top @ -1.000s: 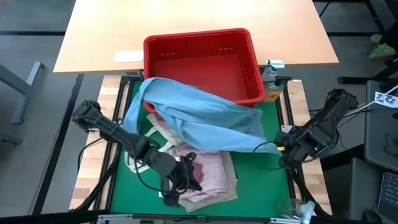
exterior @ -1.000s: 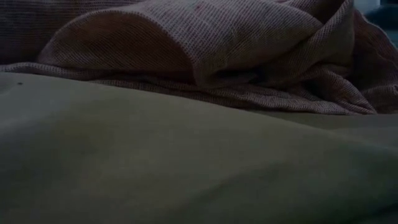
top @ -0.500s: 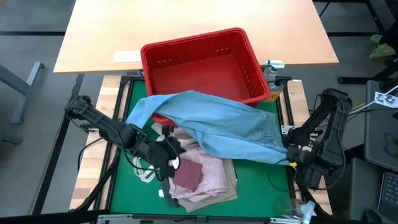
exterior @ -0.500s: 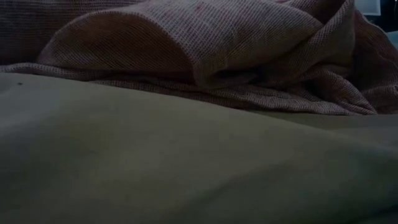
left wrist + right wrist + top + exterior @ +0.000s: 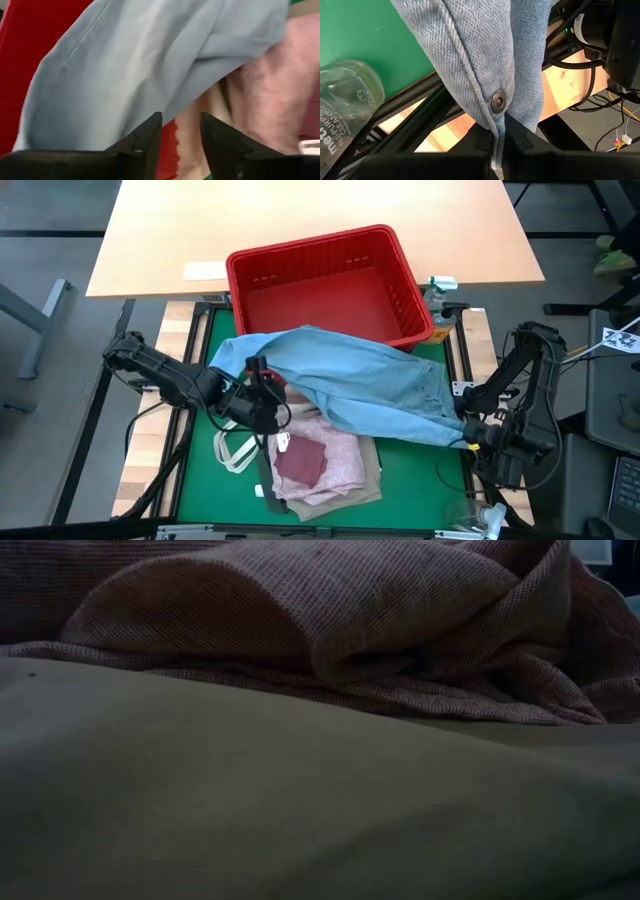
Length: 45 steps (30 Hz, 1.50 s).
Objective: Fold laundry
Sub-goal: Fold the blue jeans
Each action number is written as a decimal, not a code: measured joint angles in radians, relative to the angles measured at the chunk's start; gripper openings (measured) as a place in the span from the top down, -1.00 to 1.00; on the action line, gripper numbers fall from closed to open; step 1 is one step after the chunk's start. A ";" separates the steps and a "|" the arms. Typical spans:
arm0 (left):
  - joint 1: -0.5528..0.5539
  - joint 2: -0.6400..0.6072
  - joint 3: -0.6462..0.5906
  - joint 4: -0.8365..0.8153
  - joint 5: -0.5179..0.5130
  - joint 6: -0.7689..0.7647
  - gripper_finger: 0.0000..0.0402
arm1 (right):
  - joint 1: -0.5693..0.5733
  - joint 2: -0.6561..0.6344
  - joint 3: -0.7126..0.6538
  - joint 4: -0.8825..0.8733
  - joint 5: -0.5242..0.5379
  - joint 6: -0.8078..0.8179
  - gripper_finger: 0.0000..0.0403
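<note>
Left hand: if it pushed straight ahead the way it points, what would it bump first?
Probably the light blue denim jeans, draped right in front of the open left hand; depth is unclear.

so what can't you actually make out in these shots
- Low view: the pink top and beige trousers lie against the lens and block most of what is behind them.
- High view: the jeans cover the pile's far part; whatever lies under them is hidden.
- Left wrist view: the left gripper is open just short of the jeans; the frame cuts them off.
- Right wrist view: the right gripper pinches the jeans' edge; their far end is out of frame.
</note>
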 joint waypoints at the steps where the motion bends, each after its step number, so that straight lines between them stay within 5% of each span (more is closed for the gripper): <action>1: 0.006 0.000 0.000 -0.010 -0.001 0.001 0.33 | 0.000 0.000 0.000 0.000 0.001 0.000 0.92; 4: 0.021 0.000 0.000 -0.020 0.021 0.026 0.26 | 0.000 0.000 0.000 0.000 0.002 -0.002 0.92; 10: 0.047 0.030 -0.018 0.033 0.239 0.028 0.24 | 0.000 0.000 0.000 0.000 0.031 -0.002 0.92; 17: 0.062 0.058 -0.070 0.066 0.226 0.061 0.24 | 0.000 0.000 0.000 0.002 0.046 -0.002 0.92; 24: 0.132 0.058 -0.072 0.066 0.076 0.078 0.24 | 0.000 0.000 0.000 0.004 0.047 -0.002 0.92; 33: 0.129 0.058 -0.011 -0.013 0.120 0.093 0.24 | 0.000 0.000 0.000 0.007 0.047 -0.002 0.92; 42: 0.070 0.056 0.194 -0.429 0.144 -0.286 0.24 | 0.000 0.000 0.000 0.007 0.048 0.002 0.92; 45: 0.054 0.044 0.181 -0.428 0.209 -0.407 0.24 | 0.000 0.000 0.000 0.008 0.048 0.002 0.92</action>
